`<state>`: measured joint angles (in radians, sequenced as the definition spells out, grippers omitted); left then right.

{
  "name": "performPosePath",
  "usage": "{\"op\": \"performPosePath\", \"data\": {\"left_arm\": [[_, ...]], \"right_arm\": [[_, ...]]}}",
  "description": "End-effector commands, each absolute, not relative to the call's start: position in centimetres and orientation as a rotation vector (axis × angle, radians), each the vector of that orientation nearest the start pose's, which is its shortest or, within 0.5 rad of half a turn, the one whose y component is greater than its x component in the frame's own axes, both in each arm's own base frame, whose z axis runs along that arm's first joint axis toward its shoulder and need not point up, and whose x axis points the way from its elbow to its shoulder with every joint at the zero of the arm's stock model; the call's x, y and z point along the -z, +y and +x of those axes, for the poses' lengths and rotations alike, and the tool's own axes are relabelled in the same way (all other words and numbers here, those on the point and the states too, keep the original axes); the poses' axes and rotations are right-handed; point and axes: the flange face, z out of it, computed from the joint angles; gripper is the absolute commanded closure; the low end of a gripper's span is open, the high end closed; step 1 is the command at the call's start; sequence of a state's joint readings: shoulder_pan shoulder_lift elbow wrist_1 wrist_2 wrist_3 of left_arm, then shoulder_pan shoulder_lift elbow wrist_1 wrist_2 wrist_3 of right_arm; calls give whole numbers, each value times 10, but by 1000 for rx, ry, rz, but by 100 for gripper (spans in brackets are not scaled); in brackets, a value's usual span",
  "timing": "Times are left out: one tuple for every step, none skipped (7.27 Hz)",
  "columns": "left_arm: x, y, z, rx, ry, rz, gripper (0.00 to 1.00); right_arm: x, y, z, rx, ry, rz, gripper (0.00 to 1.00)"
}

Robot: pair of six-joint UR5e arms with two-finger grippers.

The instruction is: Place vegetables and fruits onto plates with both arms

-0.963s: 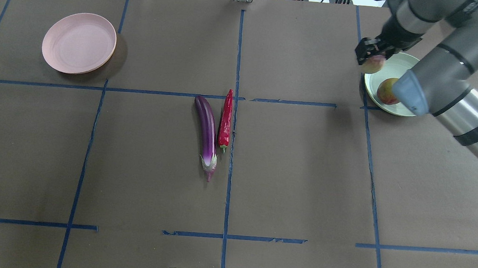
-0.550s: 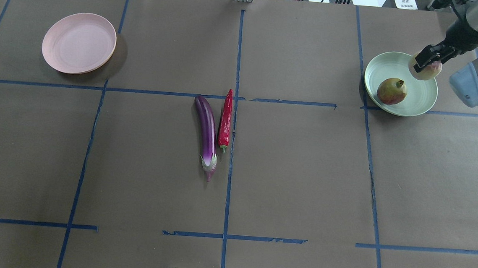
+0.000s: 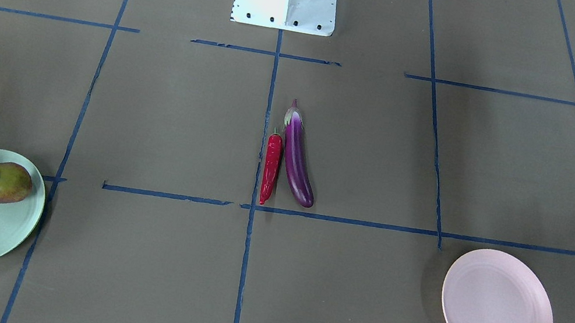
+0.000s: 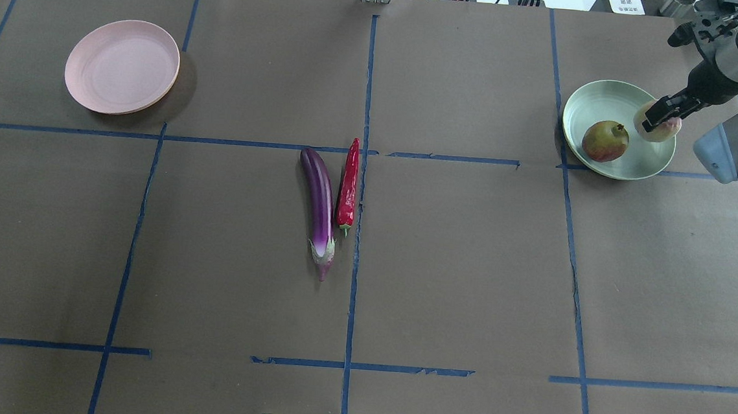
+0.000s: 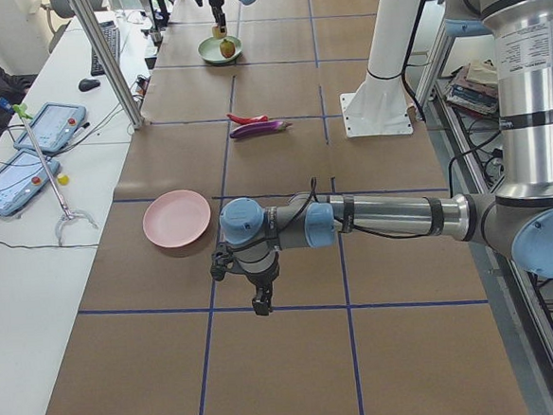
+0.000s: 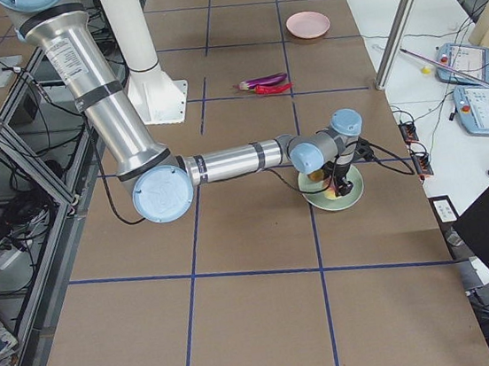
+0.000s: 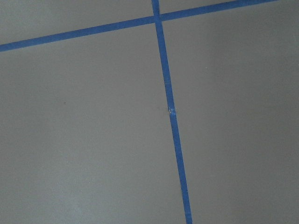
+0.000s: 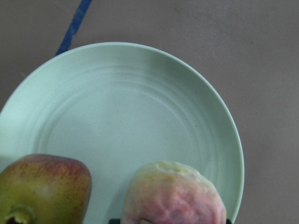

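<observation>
The right arm's black two-finger gripper (image 4: 663, 112) is clamped on the pale pink-and-green, peach-like round fruit (image 8: 175, 193) over the light mint green round plastic plate (image 4: 601, 96). It is just beside the green-and-red crowned fruit (image 4: 605, 140), which rests on that plate. The long glossy purple eggplant (image 4: 320, 203) and slim red chili pepper (image 4: 348, 183) lie side by side at the table's centre. The pale pink plate (image 4: 122, 66) sits well apart. The left gripper (image 5: 261, 299) hangs above the brown table; whether its jaws are parted cannot be told.
</observation>
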<state>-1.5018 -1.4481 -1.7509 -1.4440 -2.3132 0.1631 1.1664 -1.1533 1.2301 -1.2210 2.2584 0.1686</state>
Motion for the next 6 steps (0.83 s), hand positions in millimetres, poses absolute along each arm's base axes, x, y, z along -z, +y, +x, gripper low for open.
{"op": "performPosePath", "data": {"left_arm": [[-641,-438,-36,-196,746,-28,0],[-638,-438,-36,-201,745,-20,0],[-638,-438,-36,-204,745,-15,0],[-628,-440,-36,-214,743,5,0],[-623,-441,-35,-218,740,10,0],[-617,-444,-35,-222,736,22,0]], "right_arm": [[-549,-657,-213,377,-775,206,0],[-531,-657,-207,368,-784,225,0],[-523,-664,-173,304,-778,194,0],[-498,-664,-131,242,-788,167,0],[-481,-655,-96,192,-778,145,0],[-502,-623,-75,190,-768,126,0]]}}
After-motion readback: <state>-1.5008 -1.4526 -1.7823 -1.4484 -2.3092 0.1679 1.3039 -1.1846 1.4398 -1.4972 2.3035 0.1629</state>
